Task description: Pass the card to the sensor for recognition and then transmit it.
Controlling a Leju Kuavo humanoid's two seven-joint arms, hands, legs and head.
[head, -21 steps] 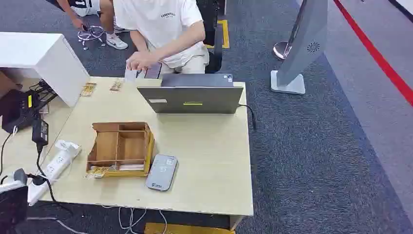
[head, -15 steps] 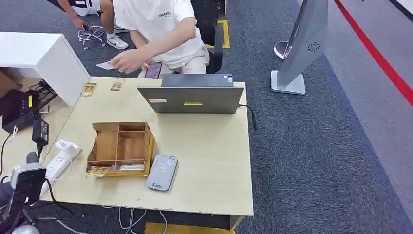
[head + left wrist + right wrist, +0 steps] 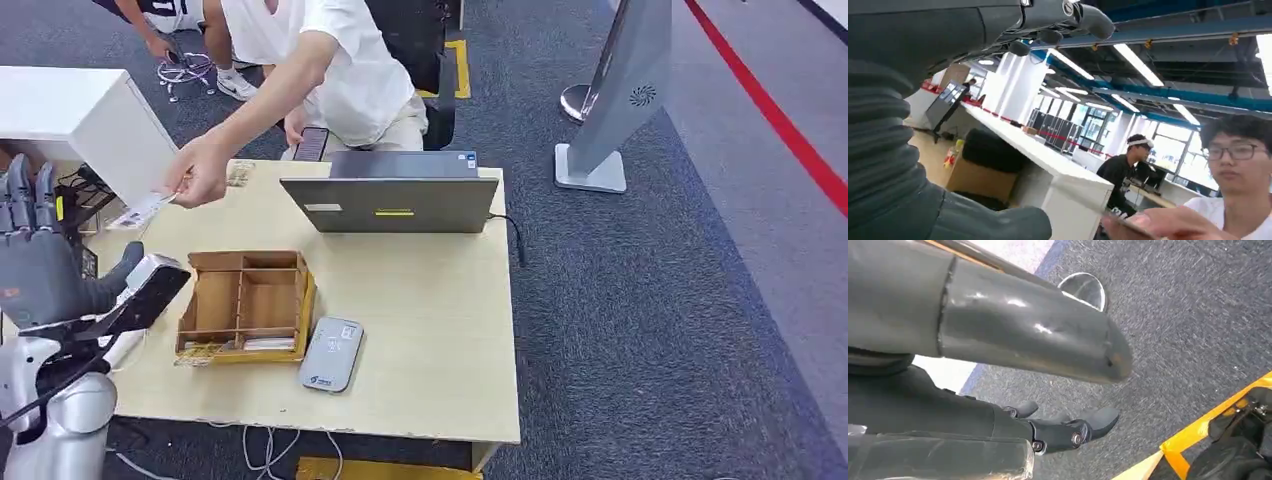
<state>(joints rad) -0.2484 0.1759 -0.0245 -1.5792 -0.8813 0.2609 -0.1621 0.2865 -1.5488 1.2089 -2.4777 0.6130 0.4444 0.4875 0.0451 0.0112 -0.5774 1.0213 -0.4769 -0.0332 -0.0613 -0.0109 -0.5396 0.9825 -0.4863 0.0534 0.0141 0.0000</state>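
A person behind the table stretches an arm out and holds a white card (image 3: 140,210) toward my left hand (image 3: 42,262). That hand is raised at the table's left edge, palm toward the person, fingers (image 3: 24,200) upright and apart, holding nothing; the card is a short way from it. In the left wrist view the card's edge (image 3: 1126,223) lies in the person's fingers beyond my thumb (image 3: 988,226). The grey card sensor (image 3: 332,353) lies flat near the table's front, right of a wooden box (image 3: 247,305). My right hand (image 3: 1068,431) hangs over the carpet with loosely bent fingers and holds nothing.
An open laptop (image 3: 392,200) stands at the table's (image 3: 430,330) far side. A power strip and cables (image 3: 115,340) lie under my left arm, beside a black device (image 3: 40,225) and a white cabinet (image 3: 80,115). A grey kiosk stand (image 3: 615,100) is on the carpet at the right.
My left arm has risen from the lower left until the hand stands upright beside the table. The person has swung the card from near the laptop out toward that hand.
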